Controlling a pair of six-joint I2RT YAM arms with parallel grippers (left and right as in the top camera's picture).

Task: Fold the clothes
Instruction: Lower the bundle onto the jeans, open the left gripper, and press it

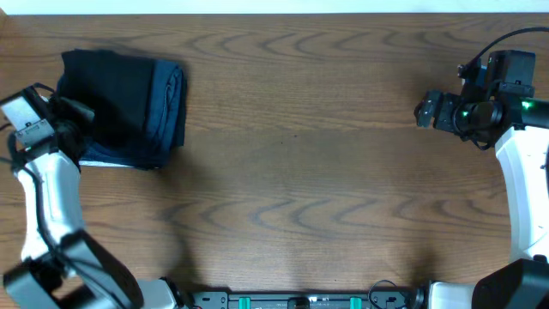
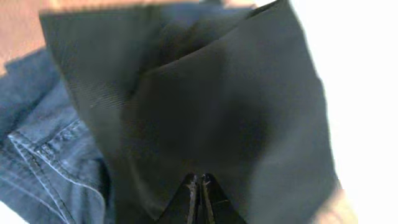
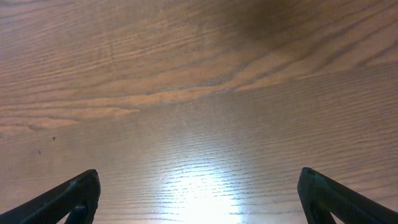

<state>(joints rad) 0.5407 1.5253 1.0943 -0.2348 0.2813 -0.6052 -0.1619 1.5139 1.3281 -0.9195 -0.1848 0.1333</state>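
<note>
Clothes on this table: where exactly?

Far left corner. It's a black T-shirt, folded up, lying on top of a folded dark blue denim garment. The denim's edge shows on the side toward the table's middle.

Which arm has it?

The left one. The left tool stands at the pile's outer left edge, its fingers pressed together with a fold of the black fabric pinched between them. In the wrist view the fabric rises from the tips like a tented sheet, with denim below and to the left.

So which way does the shirt lie from that tool?

Inward, toward the table's middle and the bare wood. I'd judge the coming move is an opening of the left fingers, to leave the shirt on the denim.

Long axis?

Cannot tell. It's folded up, and no sleeve or hem can be read.

And the right tool?

Jaws spread wide, holding nothing, hovering over bare wood at the far right, well apart from the shirt. The left arm is much the nearer. The right can probably help only once the shirt reaches the middle.
</note>
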